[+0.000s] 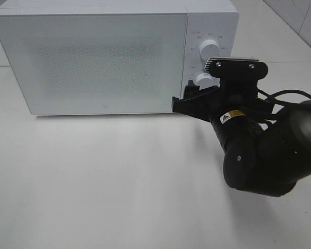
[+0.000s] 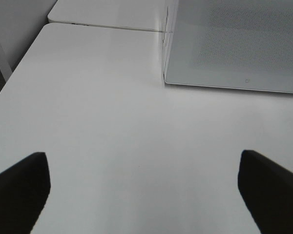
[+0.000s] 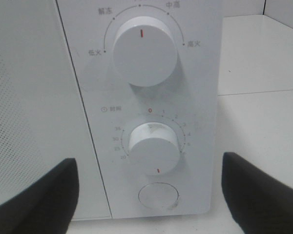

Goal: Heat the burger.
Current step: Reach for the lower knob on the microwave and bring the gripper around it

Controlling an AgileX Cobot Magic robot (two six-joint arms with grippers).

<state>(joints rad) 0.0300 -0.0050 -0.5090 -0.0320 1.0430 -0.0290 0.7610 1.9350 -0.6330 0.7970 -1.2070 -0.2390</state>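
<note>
- On the desk (image 1: 119,181), one white microwave (image 1: 207,21) stands with its door (image 1: 93,59) shut. The door panel is frosted and dotted, and I can't see through it.
- Burger: it shows in none of my three views, so I can't tell where it is.
- My right hand (image 3: 149,195) sits close in front of the control panel (image 3: 200,97), on the microwave's right side. The jaws are spread wide with nothing between them.
- Wrist view: my two fingers flank the lower part of the panel. I can't tell if either one touches it.
- The upper knob (image 3: 144,51) has its red mark pointing straight up.
- The lower knob (image 3: 155,148) has its red mark pointing down, opposite the red 0 on the dial.
- A round button (image 3: 158,196) sits just below the lower knob.
- My left hand (image 2: 145,192) is fully spread and empty, over bare desk. The microwave's front left corner lies ahead of it, well apart.
- The high camera shows only my right arm.
</note>
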